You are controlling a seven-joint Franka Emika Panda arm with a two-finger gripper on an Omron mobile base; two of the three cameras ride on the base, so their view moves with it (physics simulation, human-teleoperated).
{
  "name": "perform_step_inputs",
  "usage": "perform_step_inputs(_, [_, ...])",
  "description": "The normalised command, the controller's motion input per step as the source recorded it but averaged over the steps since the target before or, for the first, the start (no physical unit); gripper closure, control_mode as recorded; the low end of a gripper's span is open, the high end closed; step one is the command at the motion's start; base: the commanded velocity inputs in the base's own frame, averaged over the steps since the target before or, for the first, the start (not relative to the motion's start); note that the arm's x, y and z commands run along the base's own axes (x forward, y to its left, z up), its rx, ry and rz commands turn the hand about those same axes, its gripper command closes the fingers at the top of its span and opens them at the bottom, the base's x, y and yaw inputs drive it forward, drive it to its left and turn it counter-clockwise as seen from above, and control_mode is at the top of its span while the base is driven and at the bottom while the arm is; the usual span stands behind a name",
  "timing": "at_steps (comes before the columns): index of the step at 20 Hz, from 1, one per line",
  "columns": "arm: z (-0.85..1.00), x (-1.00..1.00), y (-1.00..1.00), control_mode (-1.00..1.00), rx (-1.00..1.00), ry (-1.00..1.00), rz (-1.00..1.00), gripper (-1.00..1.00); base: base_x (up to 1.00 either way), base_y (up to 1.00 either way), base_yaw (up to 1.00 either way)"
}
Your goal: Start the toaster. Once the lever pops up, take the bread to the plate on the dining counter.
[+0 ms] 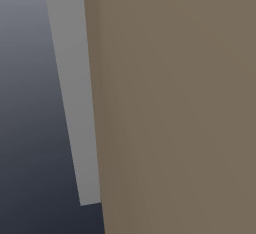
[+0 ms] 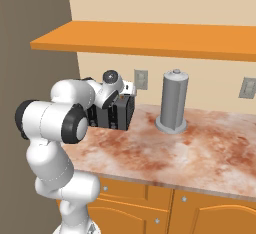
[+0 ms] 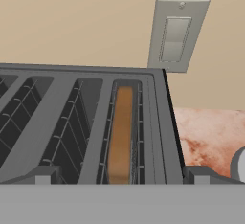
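Right base view: arm is seen reaching right over a pinkish marbled counter (image 2: 200, 153) to a dark toaster (image 2: 117, 114) set against the beige wall, under an orange shelf (image 2: 150, 38). A grey cylindrical canister (image 2: 173, 102) stands right of the toaster, apart from it. Wall plates are seen behind, one (image 2: 141, 80) between toaster and canister, another (image 2: 246, 87) at far right. Orange cabinet fronts (image 2: 165, 208) below the counter. The gripper is hidden behind the wrist above the toaster; bread cannot be made out here.

Hand view: toaster top (image 3: 86, 122) is seen from close above, four slots. The bread (image 3: 120, 134) is seated edge-up in the rightmost slot, tan-brown, top edge below the slot rim. The switch plate (image 3: 176, 35) is on the wall beyond; a patch of counter (image 3: 210, 137) to the right. Grey finger tips (image 3: 43, 176) at bottom; bread lies between them, nearer centre, not touched. Jaws are spread wide, nothing held.

Left base view: a brown panel (image 1: 175, 103) close up, a grey strip (image 1: 75, 93) and dark background.
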Motion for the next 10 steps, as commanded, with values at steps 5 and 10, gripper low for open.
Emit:
perform_step_inputs(5, [0.0,0.0,0.0,-1.0,0.0,0.0,0.0,-1.0,0.0,0.0,0.0])
perform_step_inputs(10, [0.0,0.0,0.0,-1.0,0.0,0.0,0.0,-1.0,0.0,0.0,0.0])
